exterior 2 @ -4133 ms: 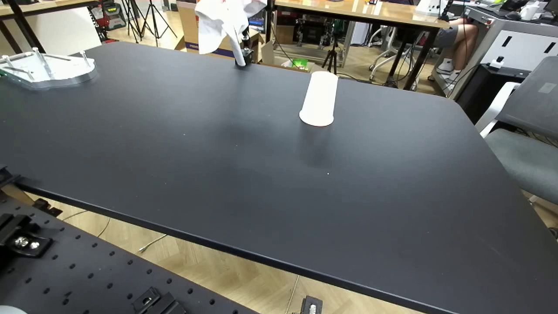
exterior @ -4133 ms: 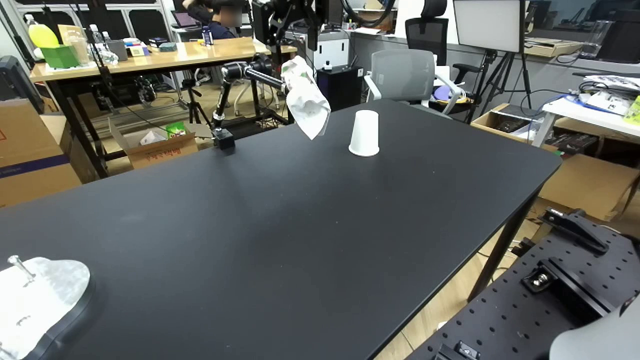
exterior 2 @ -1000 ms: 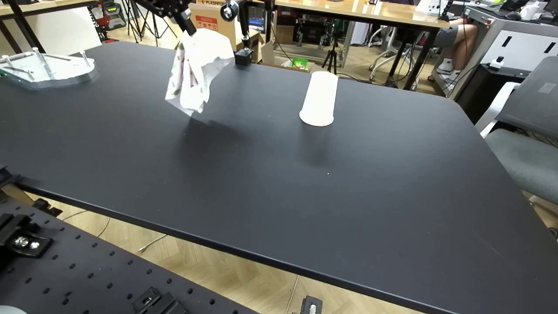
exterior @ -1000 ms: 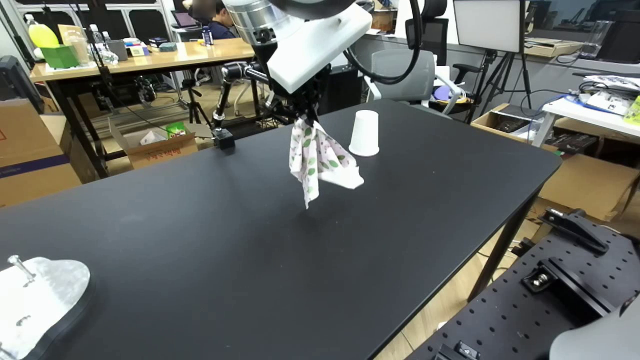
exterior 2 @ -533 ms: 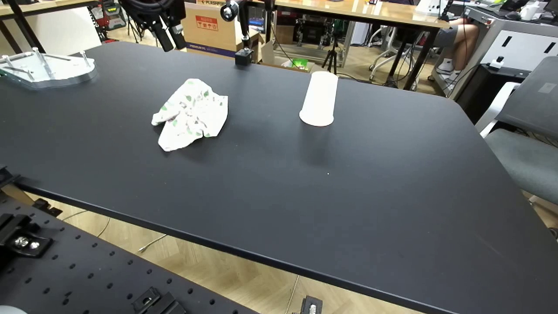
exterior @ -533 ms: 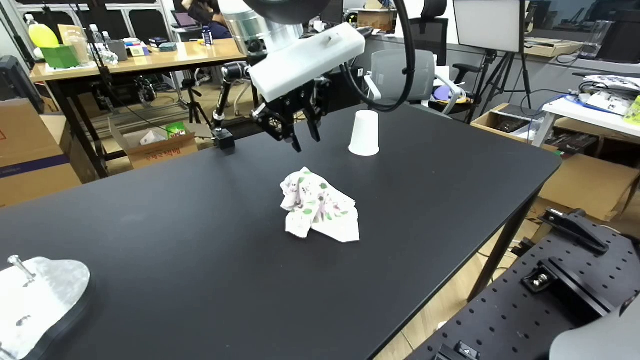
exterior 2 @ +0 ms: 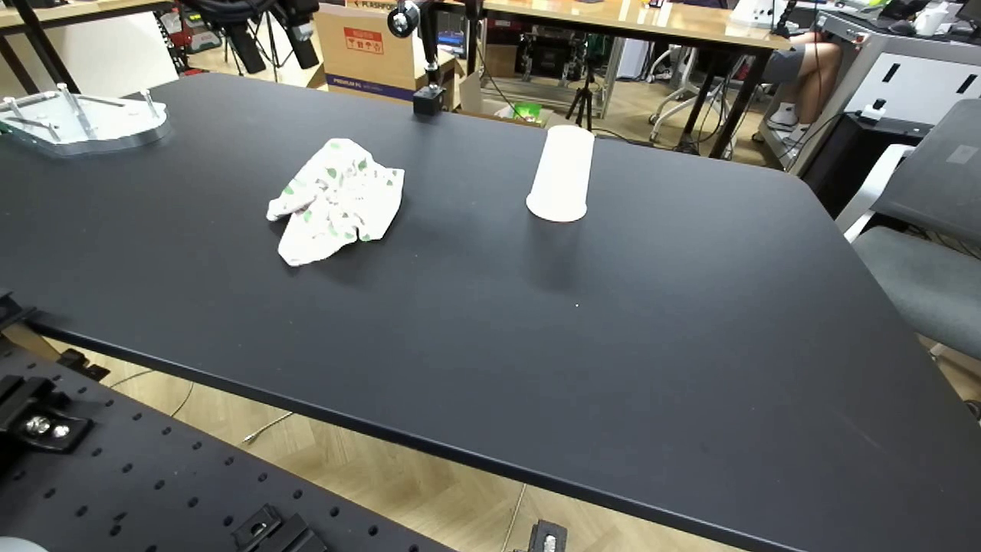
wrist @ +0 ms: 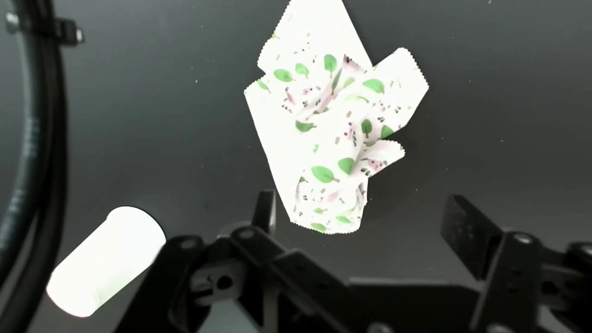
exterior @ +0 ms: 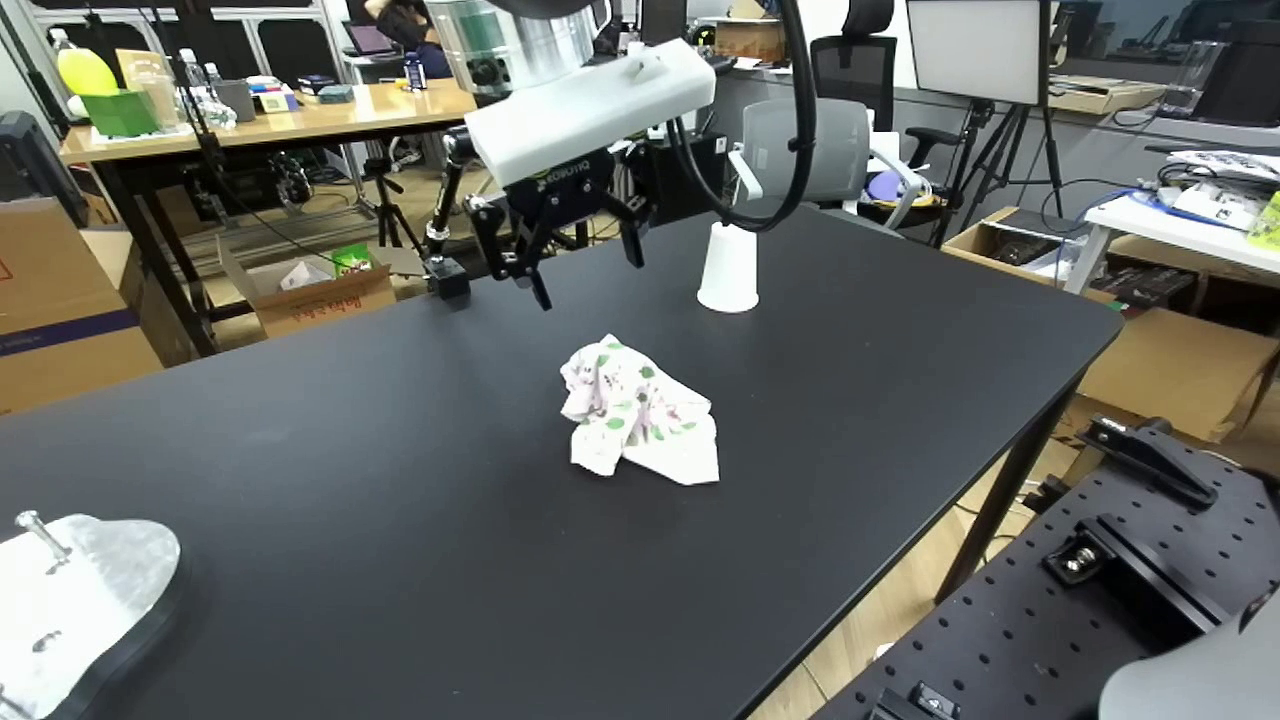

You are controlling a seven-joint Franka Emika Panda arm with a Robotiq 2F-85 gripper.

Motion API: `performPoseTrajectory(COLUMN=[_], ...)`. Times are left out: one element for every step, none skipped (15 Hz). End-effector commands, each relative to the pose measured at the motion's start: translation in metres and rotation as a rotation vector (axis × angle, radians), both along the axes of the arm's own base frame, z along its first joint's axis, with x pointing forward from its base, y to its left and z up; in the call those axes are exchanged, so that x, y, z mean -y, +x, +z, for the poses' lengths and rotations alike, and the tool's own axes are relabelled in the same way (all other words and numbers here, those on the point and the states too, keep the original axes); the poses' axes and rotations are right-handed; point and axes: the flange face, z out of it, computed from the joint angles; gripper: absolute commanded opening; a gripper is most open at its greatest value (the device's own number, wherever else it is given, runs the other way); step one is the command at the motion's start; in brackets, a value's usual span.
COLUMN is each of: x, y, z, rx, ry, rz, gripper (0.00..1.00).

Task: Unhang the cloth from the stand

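Note:
The white cloth (exterior: 640, 412) with green leaf prints lies crumpled on the black table (exterior: 400, 520). It also shows in an exterior view (exterior 2: 337, 201) and in the wrist view (wrist: 323, 125). The black jointed stand (exterior: 447, 277) is at the table's far edge with no cloth on it; its base shows in an exterior view (exterior 2: 428, 100). Its upper arm is partly hidden behind my arm. My gripper (exterior: 590, 279) is wide open and empty, above the table and apart from the cloth. In the wrist view the gripper (wrist: 363, 217) has its fingers spread, with the cloth beyond them.
An upside-down white cup (exterior: 729, 272) stands near the far edge; it also shows in the wrist view (wrist: 108, 262). A metal plate with pegs (exterior 2: 92, 126) sits at the table's end. A grey chair (exterior: 805, 150) stands behind the table.
The cloth hung on the stand at first, then hung from my gripper, and was let go onto the table. Since half a second ago my gripper has opened wider and shifted a little away from the cloth.

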Motion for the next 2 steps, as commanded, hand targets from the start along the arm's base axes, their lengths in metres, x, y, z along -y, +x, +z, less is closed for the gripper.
performPoseTrajectory(x=[-0.0113, -0.0141], y=[-0.0069, -0.0081], z=[0.0230, 0.0274], rx=[0.023, 0.021], ry=[0.039, 0.050], rz=[0.022, 0.029], gripper=[1.00, 1.00])
